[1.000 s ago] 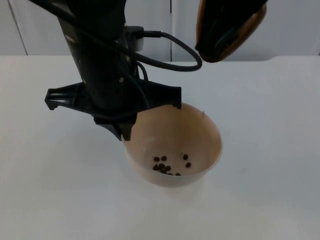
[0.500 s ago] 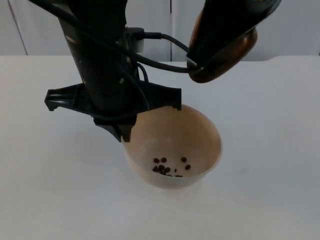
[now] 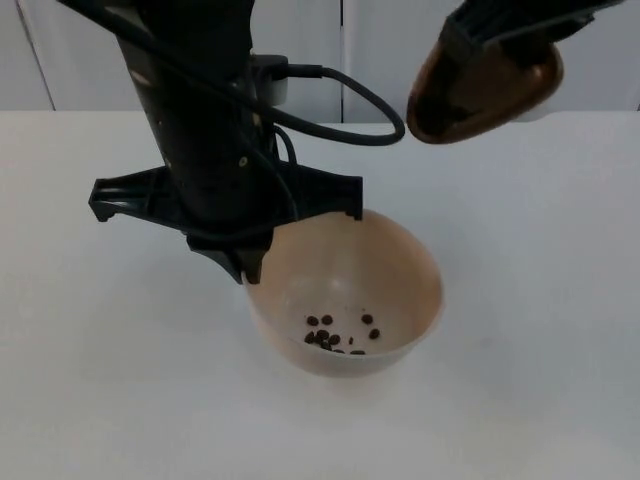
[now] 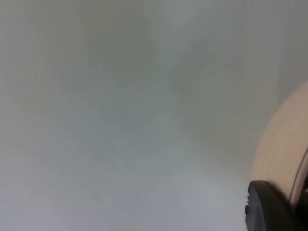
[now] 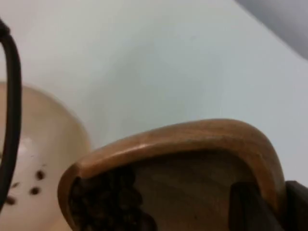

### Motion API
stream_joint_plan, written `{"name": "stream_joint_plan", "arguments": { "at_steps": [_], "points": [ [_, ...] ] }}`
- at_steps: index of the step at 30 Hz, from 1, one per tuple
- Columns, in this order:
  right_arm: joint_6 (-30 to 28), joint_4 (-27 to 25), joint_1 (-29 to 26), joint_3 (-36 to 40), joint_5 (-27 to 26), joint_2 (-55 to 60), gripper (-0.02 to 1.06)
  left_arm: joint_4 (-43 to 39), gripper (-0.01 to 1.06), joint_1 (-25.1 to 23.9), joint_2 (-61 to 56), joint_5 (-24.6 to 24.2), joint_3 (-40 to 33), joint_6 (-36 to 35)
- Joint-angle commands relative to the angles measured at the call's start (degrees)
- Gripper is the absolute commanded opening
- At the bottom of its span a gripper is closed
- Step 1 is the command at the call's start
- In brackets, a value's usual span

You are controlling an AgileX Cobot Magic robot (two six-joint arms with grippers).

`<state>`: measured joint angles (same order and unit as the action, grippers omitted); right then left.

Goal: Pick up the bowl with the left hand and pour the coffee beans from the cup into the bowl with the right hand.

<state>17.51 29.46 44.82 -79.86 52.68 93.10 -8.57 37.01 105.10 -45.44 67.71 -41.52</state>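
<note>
My left gripper point(image 3: 248, 262) is shut on the near-left rim of a beige bowl point(image 3: 400, 270), with the black arm above it. Several coffee beans point(image 3: 335, 335) lie in the bowl's bottom. A brown wooden cup point(image 3: 485, 90) hangs tilted above and to the right of the bowl, its mouth facing up, and my right gripper point(image 3: 510, 35) is shut on it. In the right wrist view the cup point(image 5: 192, 144) still holds a heap of beans point(image 5: 110, 202), and the bowl point(image 5: 43, 154) lies beyond it. The left wrist view catches the bowl's wall point(image 4: 284, 149) by a fingertip point(image 4: 269, 207).
The white table point(image 3: 540, 300) stretches on all sides of the bowl and ends at the grey partition wall point(image 3: 300, 40) at the back. A black cable loops from the left arm between the bowl and the cup.
The cup dipped toward the bowl half a second ago, then swung right and slightly up, away from the bowl. The bowl and left arm have stayed still.
</note>
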Motion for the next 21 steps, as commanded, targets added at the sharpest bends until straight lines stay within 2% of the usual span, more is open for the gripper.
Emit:
{"name": "stream_joint_plan", "arguments": {
  "at_steps": [1, 2, 3, 6, 7, 8, 11, 14, 21],
  "points": [
    [-5.46, -7.66, -2.65, -0.39, -1.29, -1.18, 0.0, 0.63, 0.0, 0.25, -0.32, -0.25, 0.03, -0.47],
    [-7.96, -11.68, -4.17, -0.39, -1.29, -1.28, 0.0, 0.63, 0.0, 0.25, -0.32, -0.25, 0.03, -0.47],
    [-7.96, -11.68, -4.17, -0.39, -1.29, -1.28, 0.0, 0.63, 0.0, 0.25, -0.32, -0.25, 0.03, -0.47],
    [-14.9, -23.08, -8.46, -0.39, -1.44, -1.34, 0.0, 0.63, 0.0, 0.25, -0.32, -0.25, 0.03, -0.47],
    [-14.9, -23.08, -8.46, -0.39, -1.44, -1.34, 0.0, 0.63, 0.0, 0.25, -0.32, -0.25, 0.03, -0.47],
    [-17.18, -27.27, -10.24, -0.39, -1.56, -1.34, 0.0, 0.63, 0.0, 0.25, -0.32, -0.25, 0.03, -0.47],
    [-20.03, -32.36, -12.75, -0.39, -1.56, -1.34, 0.0, 0.63, 0.0, 0.25, -0.32, -0.25, 0.03, -0.47],
    [-21.05, -34.0, -13.64, -0.39, -1.45, -1.34, 0.0, 0.63, 0.0, 0.25, -0.32, -0.25, 0.03, -0.47],
    [-21.15, -33.93, -13.78, -0.39, -1.18, -1.34, 0.0, 0.63, 0.0, 0.25, -0.32, -0.25, 0.03, -0.47]
  ]
}}
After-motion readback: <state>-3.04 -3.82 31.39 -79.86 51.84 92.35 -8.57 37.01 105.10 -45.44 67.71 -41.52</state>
